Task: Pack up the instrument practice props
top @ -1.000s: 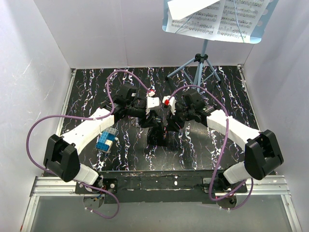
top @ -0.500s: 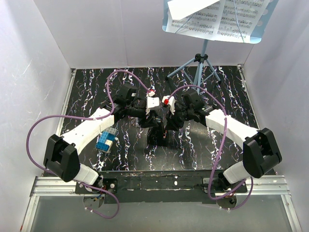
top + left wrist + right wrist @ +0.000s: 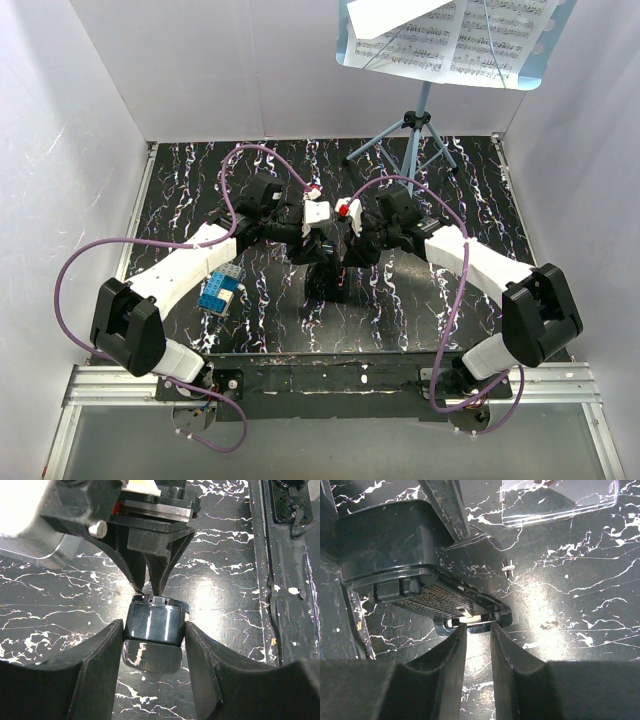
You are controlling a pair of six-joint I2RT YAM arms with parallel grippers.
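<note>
the music stand [image 3: 421, 112] stands untouched at the table's far right, sheet music [image 3: 480, 40] on its desk, while the right gripper [image 3: 477, 635] has edged inward, pinched on the dark case [image 3: 150, 622] the left gripper [image 3: 153, 635] clamps mid-table, so packing the props seems not yet begun.

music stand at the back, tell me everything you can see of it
The light-blue metal music stand stands upright at the back right of the marbled tabletop. A thin pole rises from tripod legs to a tilted desk plate, cropped by the frame top, carrying white sheet-music pages. Nothing else touches it.
</note>
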